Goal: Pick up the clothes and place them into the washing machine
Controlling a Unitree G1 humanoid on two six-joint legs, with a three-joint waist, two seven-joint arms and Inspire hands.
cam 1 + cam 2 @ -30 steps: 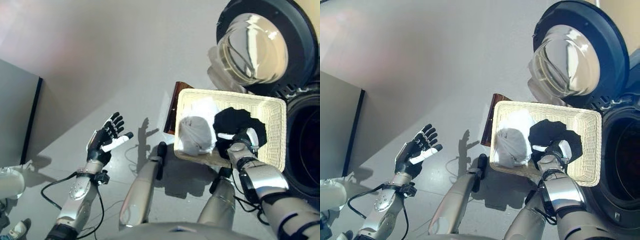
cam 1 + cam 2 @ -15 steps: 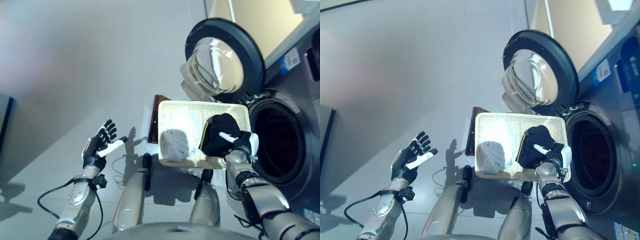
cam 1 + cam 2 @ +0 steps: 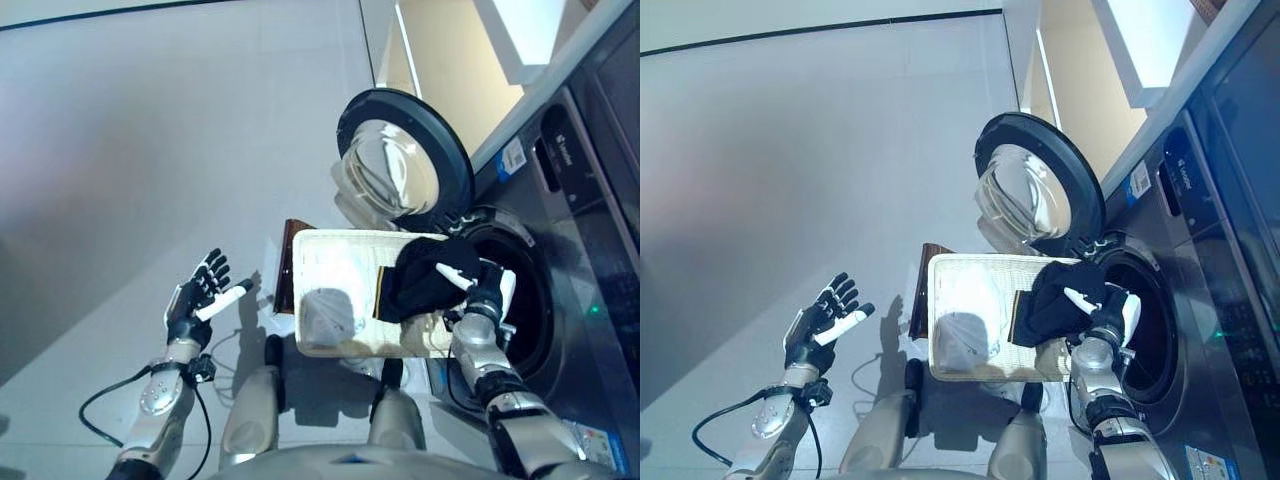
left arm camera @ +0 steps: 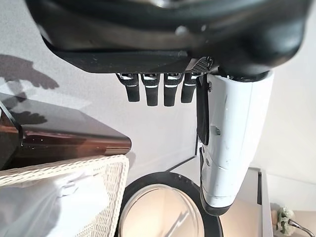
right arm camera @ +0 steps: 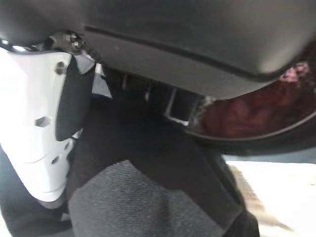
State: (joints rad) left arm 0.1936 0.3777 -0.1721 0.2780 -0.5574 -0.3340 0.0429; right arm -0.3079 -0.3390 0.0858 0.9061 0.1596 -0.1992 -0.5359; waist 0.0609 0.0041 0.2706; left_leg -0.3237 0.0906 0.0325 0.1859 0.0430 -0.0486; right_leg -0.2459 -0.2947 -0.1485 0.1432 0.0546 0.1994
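Lifted since a second ago, the right hand (image 3: 1106,318) gripped the black garment (image 3: 1052,300), bunched above the basket (image 3: 970,368) beside the washing machine's drum opening (image 3: 1152,330). Soft, light cloth; a central bunch holds best. Left hand (image 3: 818,325) hung open.

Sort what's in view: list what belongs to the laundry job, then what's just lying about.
Part of the job:
- black garment, held in the right hand
- white clothes in the wicker basket
- washing machine, door open

Just there:
- brown panel beside the basket
- left hand, open and empty
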